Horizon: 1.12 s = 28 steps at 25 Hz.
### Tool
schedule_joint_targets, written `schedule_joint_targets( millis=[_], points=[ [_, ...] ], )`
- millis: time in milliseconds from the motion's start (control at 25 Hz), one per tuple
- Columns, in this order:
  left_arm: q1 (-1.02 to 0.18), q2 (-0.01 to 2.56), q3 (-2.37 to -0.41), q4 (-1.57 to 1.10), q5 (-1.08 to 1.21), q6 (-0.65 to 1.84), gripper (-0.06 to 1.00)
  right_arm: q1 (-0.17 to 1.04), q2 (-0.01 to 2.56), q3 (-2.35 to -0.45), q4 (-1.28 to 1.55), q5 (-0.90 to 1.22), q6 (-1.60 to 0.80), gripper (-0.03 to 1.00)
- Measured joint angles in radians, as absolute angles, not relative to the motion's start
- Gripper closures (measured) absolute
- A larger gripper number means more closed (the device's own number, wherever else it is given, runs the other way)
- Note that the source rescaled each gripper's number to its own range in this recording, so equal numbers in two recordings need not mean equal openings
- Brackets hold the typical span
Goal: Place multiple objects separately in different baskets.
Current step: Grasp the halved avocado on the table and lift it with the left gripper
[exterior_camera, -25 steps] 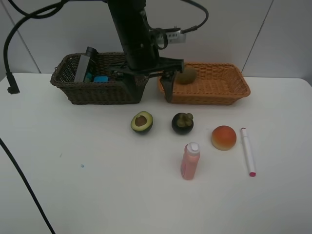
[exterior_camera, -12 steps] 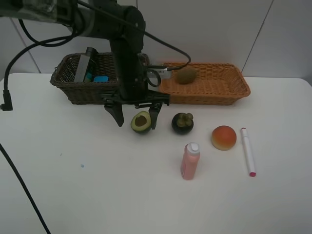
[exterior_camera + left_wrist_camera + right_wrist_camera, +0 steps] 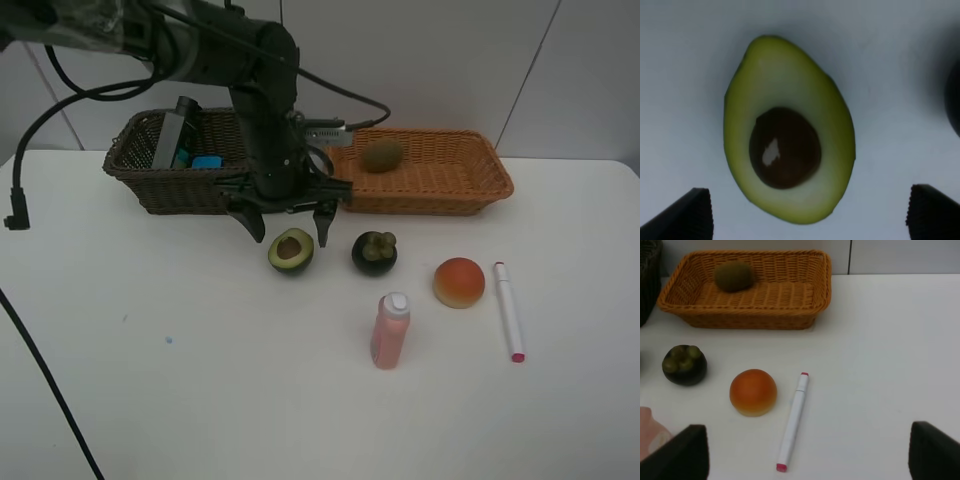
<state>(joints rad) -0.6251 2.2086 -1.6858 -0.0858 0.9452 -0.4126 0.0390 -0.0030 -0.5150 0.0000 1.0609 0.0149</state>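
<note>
While the dark brown basket [image 3: 150,185] holds the pump bottle [image 3: 172,135] and blue eraser [image 3: 207,162], the left gripper [image 3: 289,232] hangs wide open and empty just above the halved avocado [image 3: 291,250]. Rightward on the table [image 3: 150,380] lie the mangosteen [image 3: 374,252], pink bottle [image 3: 390,330], bun [image 3: 459,282] and marker [image 3: 509,310]; the kiwi [image 3: 382,156] sits in the orange basket [image 3: 470,195]. The right gripper [image 3: 810,452] gapes, empty.
</note>
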Motion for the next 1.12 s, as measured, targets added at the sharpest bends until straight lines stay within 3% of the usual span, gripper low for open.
schedule_joint_targets(
  millis=[1000, 1080, 1120],
  points=[
    [-0.625, 2.337, -1.685, -0.072, 0.868, -0.42, 0.0, 0.039, -0.003, -0.515, 0.0, 1.061, 0.015, -0.03],
    [-0.625, 2.337, -1.685, -0.071, 0.867, -0.42, 0.04, 0.039, -0.003, -0.515, 0.0, 1.061, 0.015, -0.03],
    [-0.625, 2.337, -1.685, -0.07, 0.867, -0.421, 0.12, 0.039, -0.003, -0.515, 0.0, 1.061, 0.015, -0.03]
  ],
)
